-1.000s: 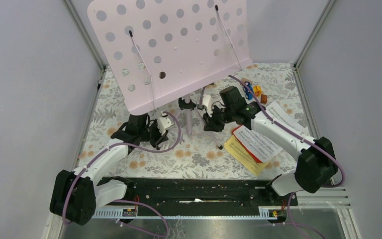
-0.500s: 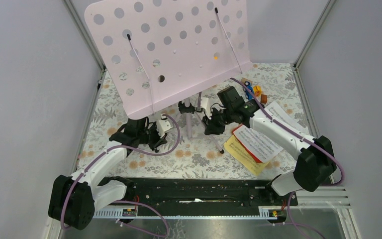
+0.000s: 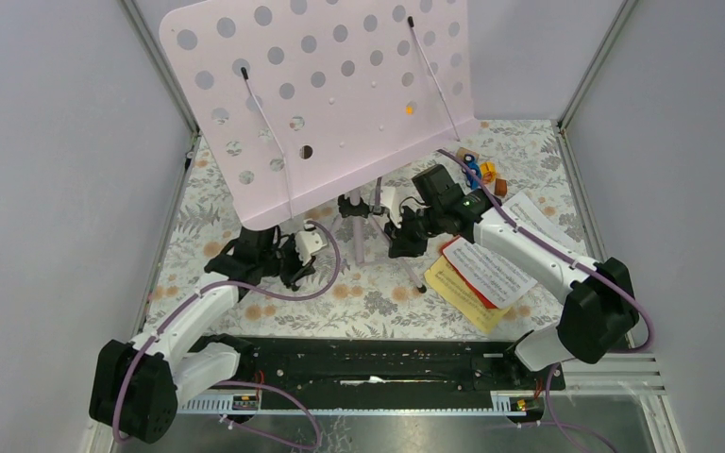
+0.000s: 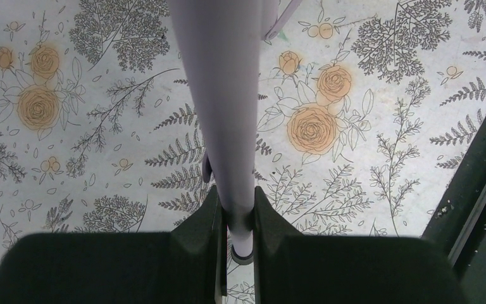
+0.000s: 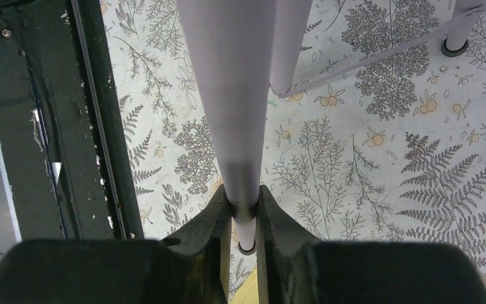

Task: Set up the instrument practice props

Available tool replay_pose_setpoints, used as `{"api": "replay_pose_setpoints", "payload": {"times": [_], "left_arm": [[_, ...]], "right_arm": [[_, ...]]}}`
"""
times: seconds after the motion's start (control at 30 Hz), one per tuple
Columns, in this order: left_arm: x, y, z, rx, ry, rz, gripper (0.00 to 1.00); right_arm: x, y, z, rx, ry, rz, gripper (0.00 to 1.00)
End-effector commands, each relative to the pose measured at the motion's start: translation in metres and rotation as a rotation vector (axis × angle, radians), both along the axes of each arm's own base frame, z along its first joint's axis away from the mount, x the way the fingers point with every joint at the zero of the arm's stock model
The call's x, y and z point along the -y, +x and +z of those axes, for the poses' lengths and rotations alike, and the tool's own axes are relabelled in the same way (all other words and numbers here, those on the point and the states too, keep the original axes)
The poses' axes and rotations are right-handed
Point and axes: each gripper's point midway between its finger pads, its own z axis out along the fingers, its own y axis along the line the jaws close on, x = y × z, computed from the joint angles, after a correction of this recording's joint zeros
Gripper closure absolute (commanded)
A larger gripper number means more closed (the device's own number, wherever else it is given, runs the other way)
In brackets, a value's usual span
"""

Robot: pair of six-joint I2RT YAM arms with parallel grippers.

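Observation:
The pale pink perforated panel (image 3: pixel 330 94) stands tilted on the lilac tripod, whose centre pole (image 3: pixel 360 238) and black joint (image 3: pixel 352 203) show below it. My left gripper (image 3: pixel 290 262) is shut on a lilac tripod leg (image 4: pixel 221 95), near its black-tipped foot, just above the mat; the grip shows in the left wrist view (image 4: pixel 236 221). My right gripper (image 3: pixel 402 236) is shut on another lilac leg (image 5: pixel 228 82) close to its foot, as the right wrist view (image 5: pixel 245 218) shows. White, red and yellow sheet-music pages (image 3: pixel 486 276) lie stacked under my right arm.
Orange-yellow toy blocks (image 3: pixel 487 175) sit at the back right behind the right arm. A black rail (image 3: pixel 378 354) runs along the near edge. A third tripod leg and brace (image 5: pixel 288 44) pass just beyond the right gripper. Grey walls close both sides.
The panel has shifted a little toward the near left. My left gripper has drawn its leg slightly toward the near left. The right gripper has barely moved.

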Motion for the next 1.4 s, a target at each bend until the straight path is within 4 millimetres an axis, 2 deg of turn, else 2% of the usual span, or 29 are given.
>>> {"api": "replay_pose_setpoints", "payload": {"times": [0.0, 0.17, 0.3, 0.4, 0.5, 0.6, 0.77, 0.93, 1.03, 1.13, 1.23, 1.37], "left_arm": [[-0.099, -0.042, -0.057, -0.174, 0.431, 0.181, 1.0], [-0.099, -0.048, -0.059, -0.17, 0.442, 0.133, 1.0], [-0.086, -0.04, -0.048, -0.139, 0.376, 0.105, 1.0], [-0.065, -0.024, -0.03, -0.087, 0.273, 0.086, 0.89], [-0.042, -0.004, -0.004, -0.018, 0.149, 0.072, 0.72], [-0.021, 0.008, 0.018, 0.026, 0.041, 0.037, 0.55], [-0.003, 0.015, 0.04, 0.053, -0.058, -0.001, 0.33], [0.021, 0.015, 0.076, 0.074, -0.21, -0.057, 0.2], [0.035, 0.017, 0.099, 0.059, -0.313, -0.078, 0.2], [0.048, 0.02, 0.119, 0.056, -0.395, -0.097, 0.26], [0.057, 0.024, 0.127, 0.065, -0.428, -0.109, 0.43], [0.069, 0.021, 0.123, 0.066, -0.435, -0.142, 0.63]], "right_arm": [[0.101, -0.043, -0.043, -0.182, -0.422, -0.155, 1.0], [0.103, -0.045, -0.052, -0.165, -0.431, -0.156, 1.0], [0.085, -0.041, -0.05, -0.143, -0.355, -0.125, 1.0], [0.067, -0.036, -0.046, -0.124, -0.303, -0.081, 1.0], [0.05, -0.034, -0.043, -0.115, -0.262, -0.032, 1.0], [0.037, -0.033, -0.046, -0.114, -0.25, 0.005, 1.0], [0.026, -0.029, -0.044, -0.107, -0.213, 0.009, 1.0], [0.022, -0.029, -0.047, -0.103, -0.187, 0.012, 1.0], [0.016, -0.028, -0.047, -0.1, -0.152, 0.012, 1.0], [0.009, -0.024, -0.043, -0.078, -0.112, 0.007, 1.0], [0.0, -0.018, -0.034, -0.038, -0.052, 0.007, 0.94], [-0.011, -0.012, -0.021, 0.007, 0.023, 0.012, 0.85]]}}
